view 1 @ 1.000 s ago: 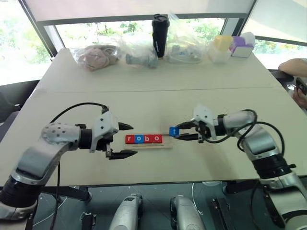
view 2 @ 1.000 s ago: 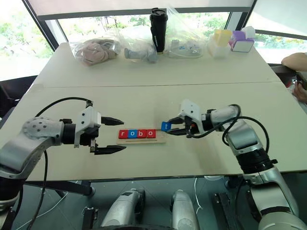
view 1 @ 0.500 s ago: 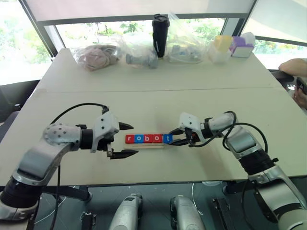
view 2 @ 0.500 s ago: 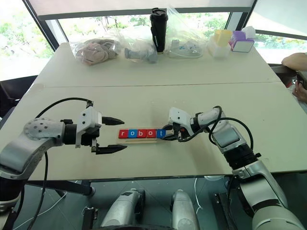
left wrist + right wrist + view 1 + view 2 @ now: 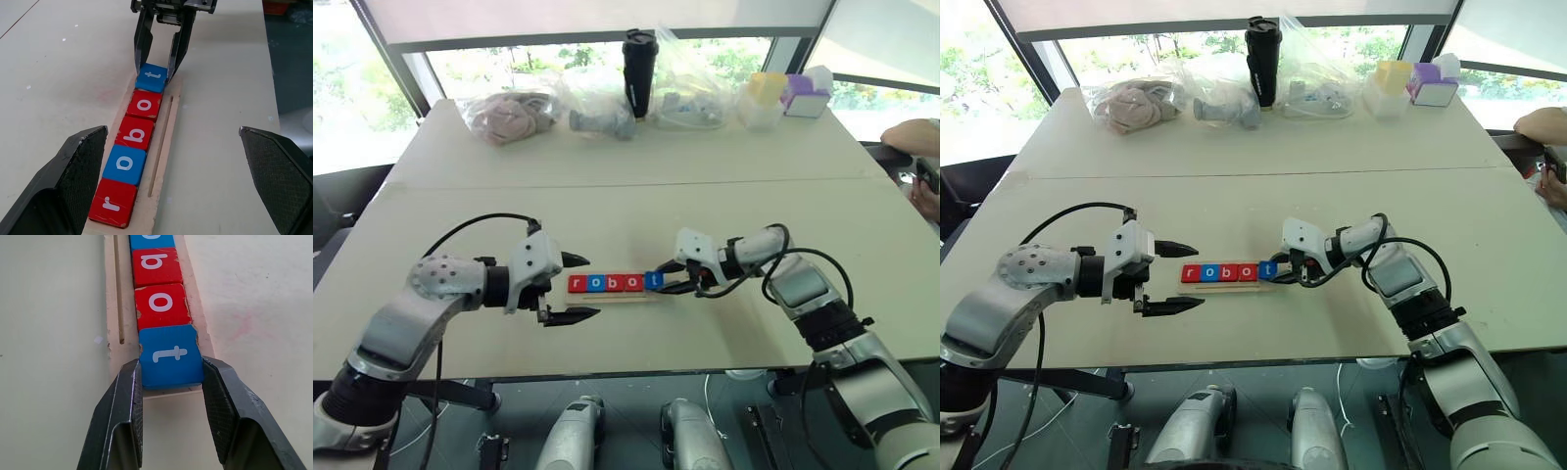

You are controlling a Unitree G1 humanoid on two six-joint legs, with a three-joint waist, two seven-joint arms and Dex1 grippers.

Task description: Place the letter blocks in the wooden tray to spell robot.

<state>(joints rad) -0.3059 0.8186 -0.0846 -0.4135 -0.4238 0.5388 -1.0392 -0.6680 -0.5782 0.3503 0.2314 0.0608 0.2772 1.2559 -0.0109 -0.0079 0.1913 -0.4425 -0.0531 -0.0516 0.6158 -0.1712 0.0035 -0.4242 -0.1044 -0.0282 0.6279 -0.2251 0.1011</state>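
The wooden tray (image 5: pixel 607 298) lies mid-table between my two arms. Four letter blocks lie in it: red r (image 5: pixel 111 208), blue o (image 5: pixel 124 164), red b (image 5: pixel 135 133), red o (image 5: pixel 144 104). The blue t (image 5: pixel 171 355) rests at the tray's right end, touching the red o, so the row reads robot. My right gripper (image 5: pixel 664 282) is shut on the t, one finger (image 5: pixel 124 406) on each side of it. Just left of the tray, my left gripper (image 5: pixel 591 286) stands open with nothing in it, its fingers (image 5: pixel 73 181) spread wide and pointing along the row.
Along the far edge of the table stand a black tumbler (image 5: pixel 640 59), several plastic bags (image 5: pixel 514 116) and yellow and purple containers (image 5: pixel 793 96). A person's arm (image 5: pixel 911 135) rests at the far right. Bare tabletop (image 5: pixel 636 211) surrounds the tray.
My right gripper has carried the blue t left and down from above the table to the tray's right end, next to the red o. The left gripper has stayed put.
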